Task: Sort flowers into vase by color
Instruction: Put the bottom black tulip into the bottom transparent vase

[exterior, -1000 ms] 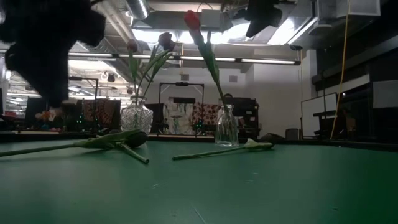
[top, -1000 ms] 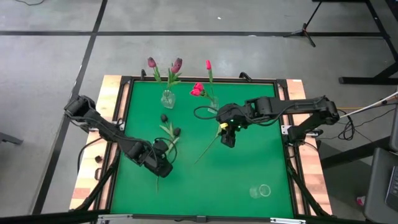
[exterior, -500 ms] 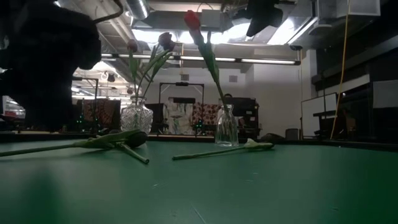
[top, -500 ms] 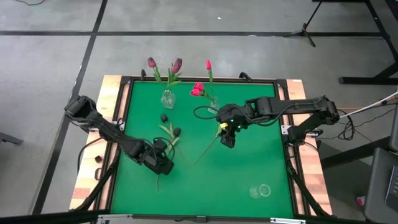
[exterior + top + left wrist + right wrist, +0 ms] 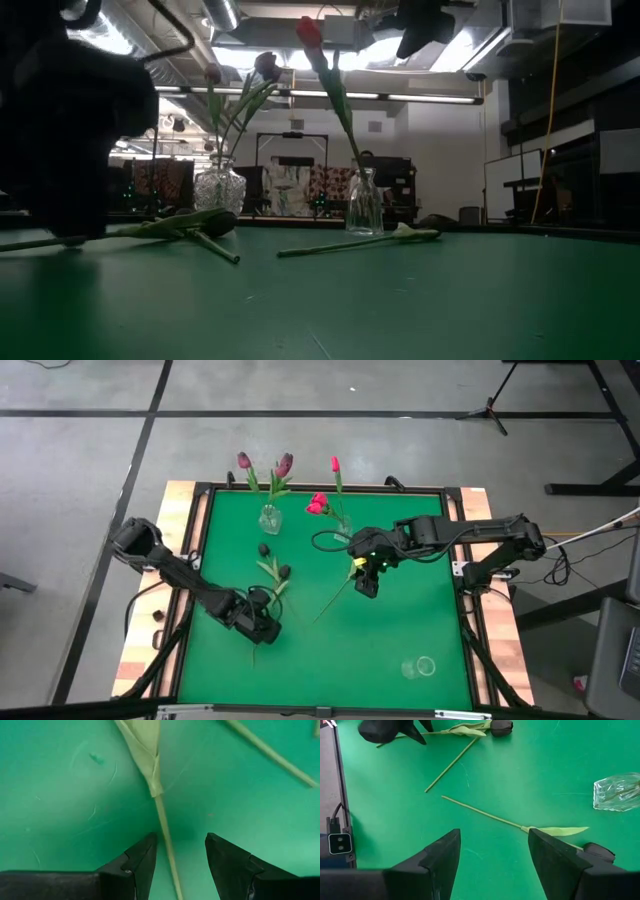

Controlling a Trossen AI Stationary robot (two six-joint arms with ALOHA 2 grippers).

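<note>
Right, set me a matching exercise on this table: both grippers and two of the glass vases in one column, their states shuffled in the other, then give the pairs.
Column one:
1. left gripper
2. right gripper
3. round vase
4. lone vase

Column two:
A. no flowers in it, apart from the rest on the right arm's side
B. holds the purple flowers
C. open, fingers either side of a lying green stem
D. open, nothing between its fingers

Pairs: 1-C, 2-D, 3-B, 4-A
</note>
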